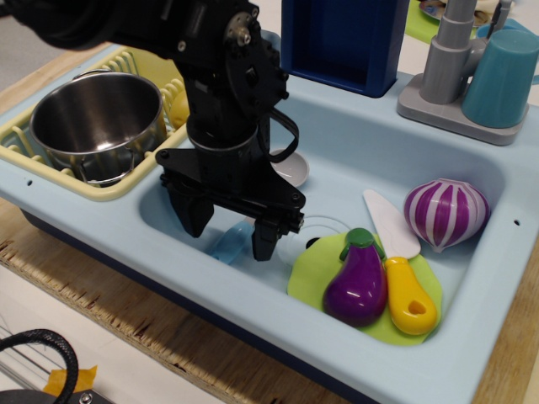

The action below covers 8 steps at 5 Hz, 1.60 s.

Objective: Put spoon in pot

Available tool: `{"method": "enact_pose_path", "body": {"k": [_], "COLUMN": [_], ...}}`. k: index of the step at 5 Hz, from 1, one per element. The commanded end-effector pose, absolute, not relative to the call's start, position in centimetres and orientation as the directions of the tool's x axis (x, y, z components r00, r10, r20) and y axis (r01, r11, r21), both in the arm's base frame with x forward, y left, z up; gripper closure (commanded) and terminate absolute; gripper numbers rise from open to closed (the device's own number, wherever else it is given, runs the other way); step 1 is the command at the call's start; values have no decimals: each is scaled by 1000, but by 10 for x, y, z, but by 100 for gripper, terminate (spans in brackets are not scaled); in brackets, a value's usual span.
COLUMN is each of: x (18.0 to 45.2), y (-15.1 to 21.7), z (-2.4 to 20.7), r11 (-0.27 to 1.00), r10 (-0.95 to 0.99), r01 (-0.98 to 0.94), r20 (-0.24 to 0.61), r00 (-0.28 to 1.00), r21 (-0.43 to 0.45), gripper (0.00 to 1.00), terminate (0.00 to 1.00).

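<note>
The spoon lies on the floor of the light blue sink. Its white bowl shows behind the arm and its light blue handle shows between my fingers; the neck is hidden by the gripper. My black gripper is open, low in the sink, with one finger on each side of the handle. I cannot tell if the fingers touch the spoon. The shiny steel pot stands upright and empty in the yellow rack at the left.
A green plate holds a purple eggplant and a yellow-handled knife beside a purple onion at the sink's right. A grey faucet and teal cup stand at back right. A dark blue box stands behind.
</note>
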<state>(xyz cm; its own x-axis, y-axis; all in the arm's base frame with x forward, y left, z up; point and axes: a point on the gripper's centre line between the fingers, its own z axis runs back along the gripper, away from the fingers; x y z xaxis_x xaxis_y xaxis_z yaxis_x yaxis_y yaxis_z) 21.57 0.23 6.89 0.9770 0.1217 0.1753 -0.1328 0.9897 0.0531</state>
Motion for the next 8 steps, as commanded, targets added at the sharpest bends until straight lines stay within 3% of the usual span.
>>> {"method": "enact_pose_path", "body": {"k": [1, 2, 3, 5, 6, 8], "x": [223, 221, 222, 250, 245, 207], "y": [5, 3, 1, 0, 0, 30], "z": [54, 48, 61, 139, 164, 185], "r11": [988, 987, 988, 979, 965, 914], "r10": [151, 163, 152, 93, 123, 290], "r01": [-153, -160, -154, -106, -134, -286], "r20": [179, 166, 157, 80, 61, 28], "r00": [972, 973, 976, 992, 990, 957], "r21": [-3, -30, 3, 173, 226, 288], "gripper": [0, 100, 100, 100, 100, 100], "terminate": [0, 0, 0, 0, 0, 0]}}
